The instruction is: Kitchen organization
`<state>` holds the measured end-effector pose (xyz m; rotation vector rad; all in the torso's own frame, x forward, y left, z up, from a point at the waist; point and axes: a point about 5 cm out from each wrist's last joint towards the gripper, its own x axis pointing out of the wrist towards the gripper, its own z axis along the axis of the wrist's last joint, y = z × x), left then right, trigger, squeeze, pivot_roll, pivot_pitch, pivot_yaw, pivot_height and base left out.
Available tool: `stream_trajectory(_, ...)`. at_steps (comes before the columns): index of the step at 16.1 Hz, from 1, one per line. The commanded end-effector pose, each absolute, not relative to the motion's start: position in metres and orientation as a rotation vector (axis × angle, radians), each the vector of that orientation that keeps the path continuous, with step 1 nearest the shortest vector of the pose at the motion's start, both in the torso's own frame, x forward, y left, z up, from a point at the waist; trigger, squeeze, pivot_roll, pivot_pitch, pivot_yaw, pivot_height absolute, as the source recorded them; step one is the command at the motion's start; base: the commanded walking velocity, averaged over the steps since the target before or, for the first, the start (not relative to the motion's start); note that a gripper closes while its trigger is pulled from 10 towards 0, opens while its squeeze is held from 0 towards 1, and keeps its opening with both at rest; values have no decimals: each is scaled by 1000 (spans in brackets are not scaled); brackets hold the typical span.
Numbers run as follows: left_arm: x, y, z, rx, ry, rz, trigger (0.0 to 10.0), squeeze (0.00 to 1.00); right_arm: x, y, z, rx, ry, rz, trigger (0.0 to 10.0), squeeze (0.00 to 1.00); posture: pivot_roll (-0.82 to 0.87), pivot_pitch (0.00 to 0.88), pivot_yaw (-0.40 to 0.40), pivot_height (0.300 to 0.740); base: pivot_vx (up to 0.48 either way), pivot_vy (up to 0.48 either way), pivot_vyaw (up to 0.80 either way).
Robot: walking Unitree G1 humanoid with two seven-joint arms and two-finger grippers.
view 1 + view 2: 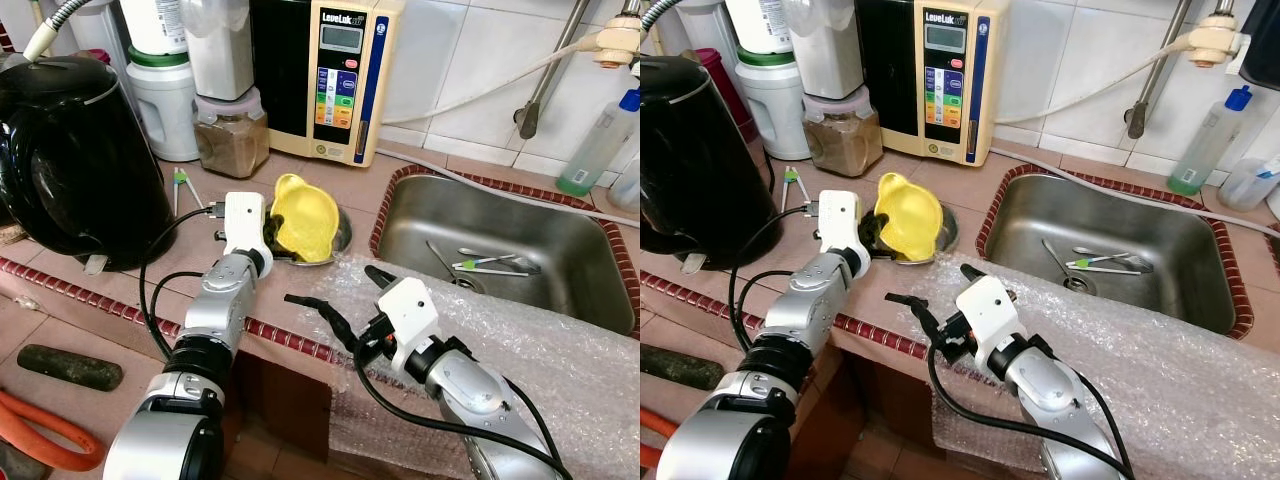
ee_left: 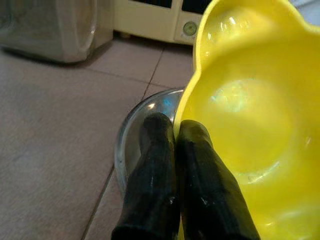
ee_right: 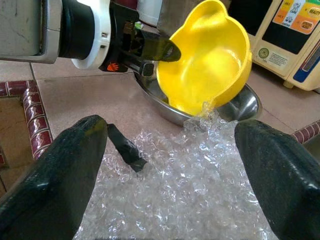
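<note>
**Yellow bowl is pinched and tipped up, but hardly anything is sorted yet**

Closest to the robot, the right gripper hangs over the bubble wrap draped across the front of the counter, fingers spread wide and holding nothing. There's a small dark scrap lying on the wrap just ahead of it; can't really tell what it is.

A bit further in, the left gripper has its fingers squeezed together on the rim of the yellow bowl. The bowl is tilted right up on its side, its low edge sitting inside a shallow metal dish on the counter and just touching the edge of the wrap. The bowl looks empty and a little wet, and the dish seems to have nothing in it but the bowl.

So I'd call this early days: one thing grabbed, not yet moved anywhere, and the rest of the counter untouched.

Off to the right, the sink has a few bits of cutlery lying near the drain. On the left stands a black kettle. Along the back wall there's a jar of brownish powder, a cream water machine and a white container whose contents I can't see. A green-tinted bottle stands behind the sink, nearly empty.
</note>
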<state>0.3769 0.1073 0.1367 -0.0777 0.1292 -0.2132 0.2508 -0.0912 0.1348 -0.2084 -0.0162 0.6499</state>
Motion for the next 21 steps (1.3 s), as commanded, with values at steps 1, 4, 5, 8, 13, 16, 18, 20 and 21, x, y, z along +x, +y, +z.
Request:
stream_trajectory(1, 377, 106, 140, -68, 107, -223, 0, 0, 253, -93, 135, -214, -15, 645, 10000, 0, 121, 0, -10, 740, 0, 0, 0)
stream_trajectory(4, 377, 105, 142, -48, 81, -240, 0, 0, 255, -93, 135, -215, -18, 640, 10000, 0, 124, 0, -10, 740, 0, 0, 0)
stream_trajectory(5, 376, 105, 143, -47, 74, -243, 0, 0, 255, -94, 135, -216, -18, 638, 10000, 0, 124, 0, -10, 740, 0, 0, 0)
stream_trajectory(8, 375, 101, 159, -73, -57, -278, 0, 0, 261, -100, 139, -211, -46, 582, 10000, 0, 128, 0, -8, 740, 0, 0, 0)
stream_trajectory(13, 369, 95, 186, 64, -268, -343, 0, 0, 293, -123, 174, -168, -211, 357, 10000, 0, 139, 0, -5, 740, 0, 0, 0)
stream_trajectory(16, 363, 82, 191, 107, -332, -413, 0, 0, 313, -122, 182, -186, -236, 322, 10000, 0, 147, 0, -6, 740, 0, 0, 0)
stream_trajectory(18, 360, 78, 192, 99, -345, -432, 0, 0, 324, -114, 181, -185, -229, 326, 10000, 0, 153, 0, -6, 740, 0, 0, 0)
stream_trajectory(20, 359, 77, 193, 95, -348, -437, 0, 0, 329, -110, 180, -176, -227, 332, 10000, 0, 157, 0, -6, 740, 0, 0, 0)
stream_trajectory(21, 359, 76, 193, 93, -349, -441, 0, 0, 333, -106, 180, -165, -224, 335, 10000, 0, 160, 0, -5, 740, 0, 0, 0)
